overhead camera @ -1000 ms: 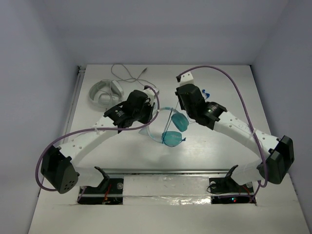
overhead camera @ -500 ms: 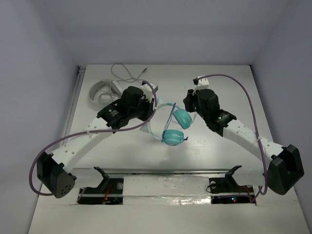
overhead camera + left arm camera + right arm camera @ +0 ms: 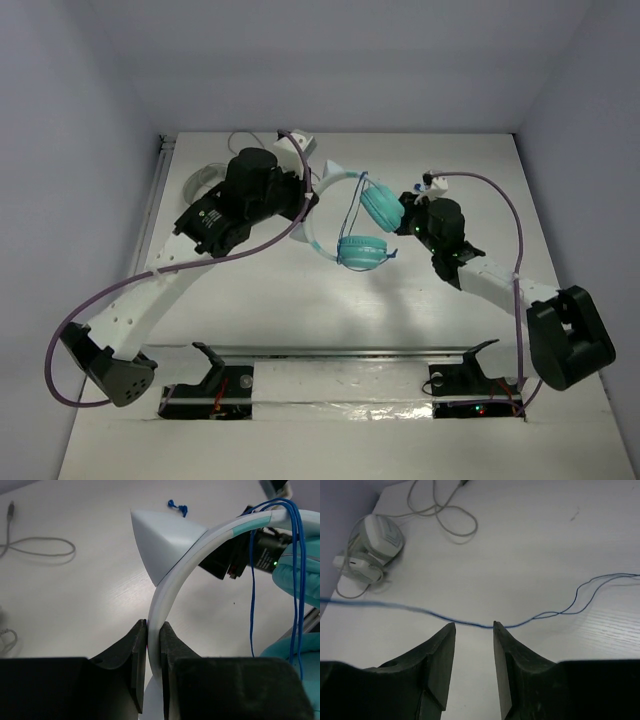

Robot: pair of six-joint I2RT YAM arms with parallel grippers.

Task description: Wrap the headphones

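Observation:
The headphones have two teal ear cups [image 3: 361, 250] and a white headband [image 3: 335, 180]. They hang above the table from my left gripper [image 3: 303, 203]. The left wrist view shows that gripper [image 3: 154, 626] shut on the headband [image 3: 172, 575], with the teal cups [image 3: 301, 577] at the right. The thin dark blue cable [image 3: 252, 580] loops over the band and hangs down. My right gripper [image 3: 405, 216] sits just right of the upper cup [image 3: 378, 207]. Its jaws [image 3: 473, 625] are open, and the blue cable [image 3: 560, 611] runs across just past the fingertips, not gripped.
All-white headphones [image 3: 204, 186] lie at the back left, partly under my left arm, and also show in the right wrist view [image 3: 370, 545]. Their pale cord [image 3: 445, 515] curls behind them. A small blue piece [image 3: 177, 505] lies on the table. The enclosure walls stand close around.
My left gripper has carried the headphones up and toward the back. My right arm has swung right and lower, from over the cups to beside the upper cup.

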